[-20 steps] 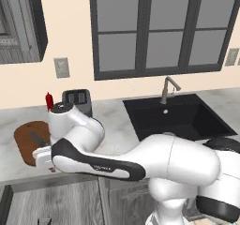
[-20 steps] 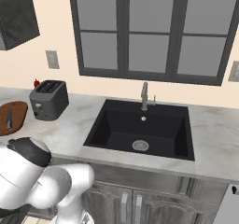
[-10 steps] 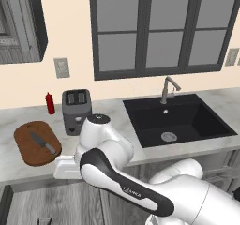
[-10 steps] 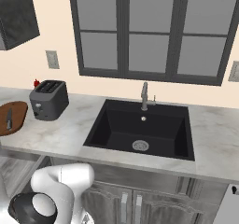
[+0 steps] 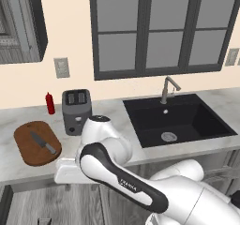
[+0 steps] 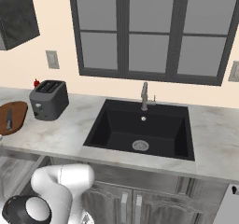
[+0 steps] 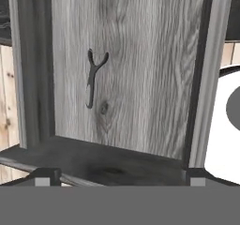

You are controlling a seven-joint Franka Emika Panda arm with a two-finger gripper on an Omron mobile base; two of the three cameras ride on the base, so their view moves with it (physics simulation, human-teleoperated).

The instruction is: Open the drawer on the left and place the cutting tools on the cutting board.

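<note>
The arm has swung low; the gripper (image 7: 117, 184), jaws spread empty, overlooks the open drawer (image 7: 126, 78) to reach the dark tool (image 7: 93, 78).

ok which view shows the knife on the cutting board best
The left base view: the knife lies in full on the cutting board, blade and lighter grey handle both clear. The right base view catches it small at the frame's left edge, on a cropped board.

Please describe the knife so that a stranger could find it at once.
Start at the black sink and go left past the grey toaster to the reddish-brown cutting board. The knife lies on it, slim, with a dark grey blade and lighter grey handle.
</note>
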